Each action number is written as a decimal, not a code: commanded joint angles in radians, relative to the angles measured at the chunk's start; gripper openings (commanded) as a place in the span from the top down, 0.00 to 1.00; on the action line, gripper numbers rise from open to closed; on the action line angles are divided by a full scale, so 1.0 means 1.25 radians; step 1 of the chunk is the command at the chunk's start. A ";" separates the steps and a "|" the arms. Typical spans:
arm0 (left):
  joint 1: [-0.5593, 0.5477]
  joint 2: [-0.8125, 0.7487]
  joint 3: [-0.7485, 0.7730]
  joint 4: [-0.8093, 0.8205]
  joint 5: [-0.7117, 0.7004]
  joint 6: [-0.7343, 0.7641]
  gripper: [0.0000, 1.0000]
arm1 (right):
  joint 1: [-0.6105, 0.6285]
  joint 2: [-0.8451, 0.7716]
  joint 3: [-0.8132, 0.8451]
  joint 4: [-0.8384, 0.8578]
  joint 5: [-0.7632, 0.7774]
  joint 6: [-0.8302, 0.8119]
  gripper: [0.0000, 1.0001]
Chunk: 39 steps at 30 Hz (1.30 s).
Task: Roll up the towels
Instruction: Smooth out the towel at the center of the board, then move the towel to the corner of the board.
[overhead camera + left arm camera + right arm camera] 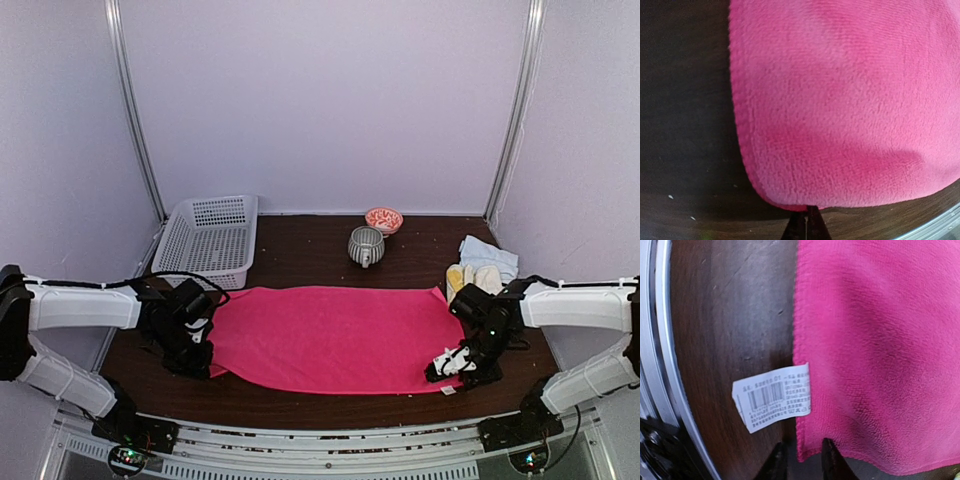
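Pink towel (330, 338) flat along table (300, 250) near edge. We see left gripper (806, 225) fingers pressed together at near-left corner hem. Right gripper (802, 460) fingers spread, straddling near-right corner beside label (772, 402). Risk: thin bite slips, roll skews.

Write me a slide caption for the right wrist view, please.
Right gripper straddling the pink towel corner beside its white barcode tag.

Basket (205, 268), cup (366, 245) and bowl (384, 219) stand beyond the pink towel (330, 335).

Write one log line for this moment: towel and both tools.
pink towel: flat, unrolled | left tool: shut on near-left corner | right tool: open around near-right corner
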 commanded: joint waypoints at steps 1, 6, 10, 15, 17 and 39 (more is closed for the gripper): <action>0.002 0.006 0.006 0.027 -0.014 -0.004 1.00 | 0.007 -0.024 -0.015 0.028 0.027 -0.002 0.88; 0.002 -0.015 0.042 -0.025 -0.004 -0.003 1.00 | 0.007 -0.067 -0.005 -0.014 0.046 -0.027 1.00; 0.001 -0.049 0.097 -0.153 0.000 0.006 1.00 | 0.007 -0.115 0.018 -0.085 0.080 -0.042 1.00; 0.001 -0.082 0.132 -0.261 0.039 0.030 1.00 | 0.006 -0.168 0.017 -0.142 0.122 -0.061 1.00; 0.001 -0.085 0.136 -0.287 0.056 0.042 1.00 | 0.006 -0.183 0.025 -0.162 0.127 -0.068 1.00; 0.001 0.024 0.296 -0.173 -0.005 0.118 1.00 | -0.044 -0.108 0.282 -0.283 0.045 -0.078 0.59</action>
